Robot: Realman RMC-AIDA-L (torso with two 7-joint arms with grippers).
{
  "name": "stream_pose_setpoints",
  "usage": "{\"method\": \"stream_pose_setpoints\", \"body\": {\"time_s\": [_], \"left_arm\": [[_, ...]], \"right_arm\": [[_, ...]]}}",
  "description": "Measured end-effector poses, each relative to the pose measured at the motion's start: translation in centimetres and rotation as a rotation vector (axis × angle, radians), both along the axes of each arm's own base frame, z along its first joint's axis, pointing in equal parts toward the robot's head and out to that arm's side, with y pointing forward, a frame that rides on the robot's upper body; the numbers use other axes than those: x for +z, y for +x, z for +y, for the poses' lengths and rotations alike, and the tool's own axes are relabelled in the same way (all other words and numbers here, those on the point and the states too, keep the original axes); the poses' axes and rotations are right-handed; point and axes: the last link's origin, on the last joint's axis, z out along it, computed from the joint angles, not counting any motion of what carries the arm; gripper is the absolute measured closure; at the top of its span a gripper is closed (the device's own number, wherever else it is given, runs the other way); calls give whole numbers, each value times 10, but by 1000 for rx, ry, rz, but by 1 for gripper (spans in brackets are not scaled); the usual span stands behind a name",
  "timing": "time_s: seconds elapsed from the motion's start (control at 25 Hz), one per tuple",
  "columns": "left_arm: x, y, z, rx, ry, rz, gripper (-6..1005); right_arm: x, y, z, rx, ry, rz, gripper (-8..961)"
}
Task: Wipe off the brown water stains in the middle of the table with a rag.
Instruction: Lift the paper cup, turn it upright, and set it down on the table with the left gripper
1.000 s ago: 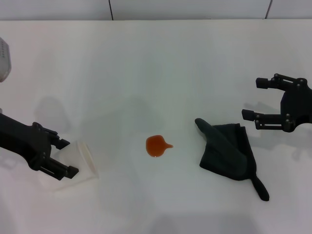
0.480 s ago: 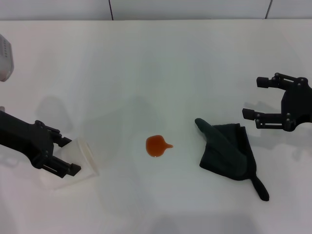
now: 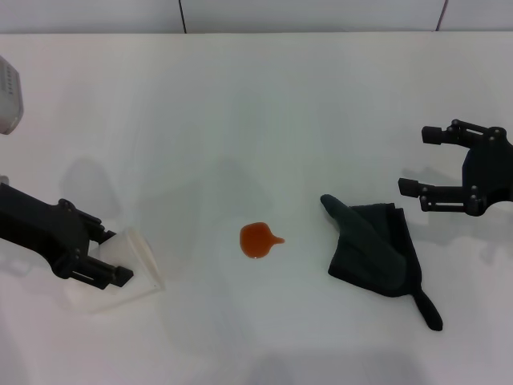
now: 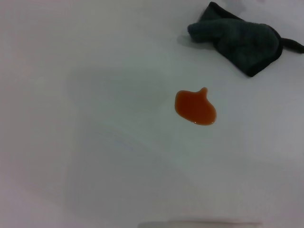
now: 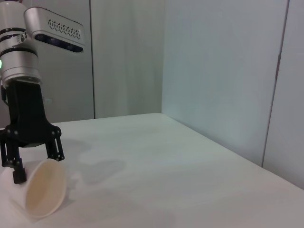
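The brown water stain (image 3: 256,240), a small orange-brown blot with a short tail, lies near the middle of the white table (image 3: 240,120); the left wrist view shows the stain (image 4: 195,107) too. To its right lies the dark crumpled rag (image 3: 375,250), also seen from the left wrist (image 4: 242,35). My right gripper (image 3: 414,160) hovers open just beyond the rag's far right corner, holding nothing. At the left, my left gripper (image 3: 112,255) is closing on a white cup (image 3: 132,265) lying on its side.
From the right wrist, the left gripper (image 5: 38,166) straddles the tipped cup (image 5: 42,190) on the tabletop. A grey-white device (image 3: 6,96) sits at the far left edge. Walls stand behind the table's back edge.
The left gripper has shifted slightly and the cup in it has turned a little. The right arm, rag and stain have not moved.
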Motion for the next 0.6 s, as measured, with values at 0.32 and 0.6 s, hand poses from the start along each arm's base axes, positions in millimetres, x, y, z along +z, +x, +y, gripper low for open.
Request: {"method": "stream_pose_setpoints", "body": {"time_s": [0.32,0.6], "left_arm": [[9,0,5,6,68,-52,350],[17,-1,10,-4,160,-121,349]], "right_arm": [[0,0,0,-1,-1,0,80],[0,1,0,-2,0,0,80]]}}
